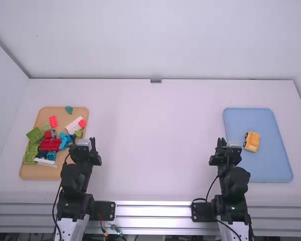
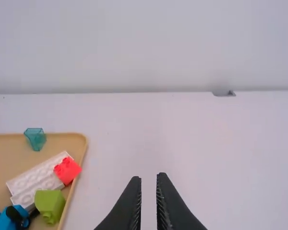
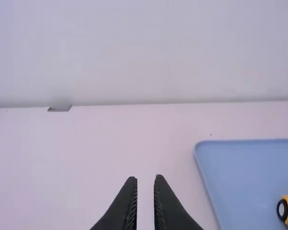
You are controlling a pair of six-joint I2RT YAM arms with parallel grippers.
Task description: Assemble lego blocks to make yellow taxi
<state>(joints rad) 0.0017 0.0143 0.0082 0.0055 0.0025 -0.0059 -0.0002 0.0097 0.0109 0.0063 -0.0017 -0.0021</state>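
Now, yellow taxi [image 1: 252,141]: you have it resting on the blue tray [image 1: 263,168], near the middle but slightly toward the left edge, black wheels facing left.
Right gripper [image 1: 228,147]: you see it at the blue tray's left edge, left of the taxi, its fingers apart with a narrow gap.
Left gripper [image 1: 85,144]: yours sits well left of the blue tray, fingers also slightly apart, nothing between them.
Tan tray [image 1: 37,173]: you find it far left of the blue tray, holding mixed blocks; a red block [image 2: 67,170] lies at its right rim.
Table [image 1: 160,140]: you have a wide span left of the blue tray, reaching to the tan tray, a band beyond its far edge, and a narrower strip along its right edge.
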